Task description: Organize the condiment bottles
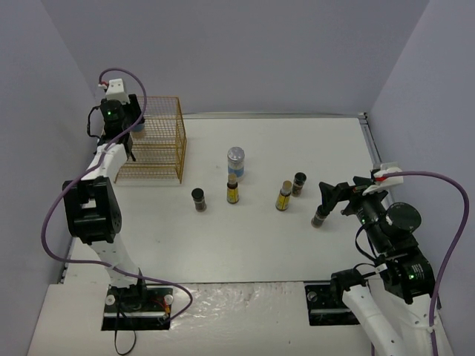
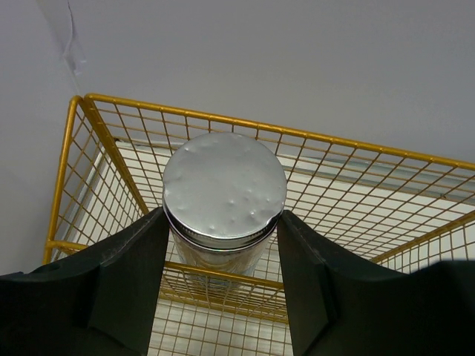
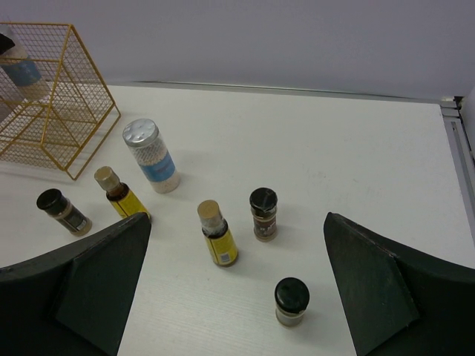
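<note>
Holding one pale blue-labelled jar (image 2: 224, 185) at the upper level of the gold wire rack (image 2: 297, 135), the left hand (image 2: 223, 216) grips it by the sides; release is not yet made. Six bottles stand on the table (image 1: 297, 245) outside the rack: a second pale jar (image 1: 235, 161), two slim yellow-labelled bottles (image 1: 232, 191) and three dark black-lidded jars (image 1: 199, 199). The right hand (image 3: 237, 221) is spread wide and holds nothing. Assessment: early stage, with one placement under way and six outstanding.
</note>
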`<state>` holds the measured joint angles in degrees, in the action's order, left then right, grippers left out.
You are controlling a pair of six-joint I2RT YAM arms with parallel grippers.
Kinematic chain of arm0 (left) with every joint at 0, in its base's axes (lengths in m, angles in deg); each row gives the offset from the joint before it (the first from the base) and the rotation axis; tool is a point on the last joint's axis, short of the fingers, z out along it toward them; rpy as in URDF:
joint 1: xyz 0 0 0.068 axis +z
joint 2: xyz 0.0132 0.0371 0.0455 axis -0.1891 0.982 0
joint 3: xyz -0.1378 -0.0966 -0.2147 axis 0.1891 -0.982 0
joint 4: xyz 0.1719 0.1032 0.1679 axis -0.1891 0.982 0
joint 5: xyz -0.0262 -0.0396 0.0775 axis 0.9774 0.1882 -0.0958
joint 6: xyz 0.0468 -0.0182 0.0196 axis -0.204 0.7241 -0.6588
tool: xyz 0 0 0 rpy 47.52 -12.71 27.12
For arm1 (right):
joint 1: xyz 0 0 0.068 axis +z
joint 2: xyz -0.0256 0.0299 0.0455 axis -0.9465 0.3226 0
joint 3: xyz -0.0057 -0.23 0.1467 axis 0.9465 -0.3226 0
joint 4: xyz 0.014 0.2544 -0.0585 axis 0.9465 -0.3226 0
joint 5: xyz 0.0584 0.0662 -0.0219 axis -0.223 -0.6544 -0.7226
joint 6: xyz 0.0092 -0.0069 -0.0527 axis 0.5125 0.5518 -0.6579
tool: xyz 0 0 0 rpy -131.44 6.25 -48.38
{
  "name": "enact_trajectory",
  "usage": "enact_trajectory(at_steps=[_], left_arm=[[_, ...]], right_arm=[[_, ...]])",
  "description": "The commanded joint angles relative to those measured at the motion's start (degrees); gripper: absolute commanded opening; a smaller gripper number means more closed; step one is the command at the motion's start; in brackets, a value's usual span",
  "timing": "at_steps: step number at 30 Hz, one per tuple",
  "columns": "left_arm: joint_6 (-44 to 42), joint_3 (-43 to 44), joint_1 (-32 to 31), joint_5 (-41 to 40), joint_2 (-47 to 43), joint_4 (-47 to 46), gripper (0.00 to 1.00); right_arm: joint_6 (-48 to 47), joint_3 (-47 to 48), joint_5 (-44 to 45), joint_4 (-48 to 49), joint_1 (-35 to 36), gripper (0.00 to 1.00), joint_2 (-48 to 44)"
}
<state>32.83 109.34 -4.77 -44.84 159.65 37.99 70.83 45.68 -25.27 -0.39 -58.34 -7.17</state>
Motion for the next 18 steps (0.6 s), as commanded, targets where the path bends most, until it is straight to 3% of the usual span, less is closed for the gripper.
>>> enact_trajectory(at_steps=[1, 11, 18], left_arm=[[-0.3, 1.6, 0.5, 1.6, -0.8, -9.8, 0.28], [0.5, 0.7, 0.6, 1.3, 1.2, -7.5, 0.71], [0.1, 1.1, 0.6, 0.7, -0.4, -2.6, 0.88]], right_arm=[[-0.4, 0.0, -1.3, 4.8, 0.4, 1.00, -0.1], [0.3, -0.1, -1.3, 4.5, 0.4, 1.00, -1.1], [0.8, 0.2, -1.7, 4.3, 0.3, 1.00, -1.3]])
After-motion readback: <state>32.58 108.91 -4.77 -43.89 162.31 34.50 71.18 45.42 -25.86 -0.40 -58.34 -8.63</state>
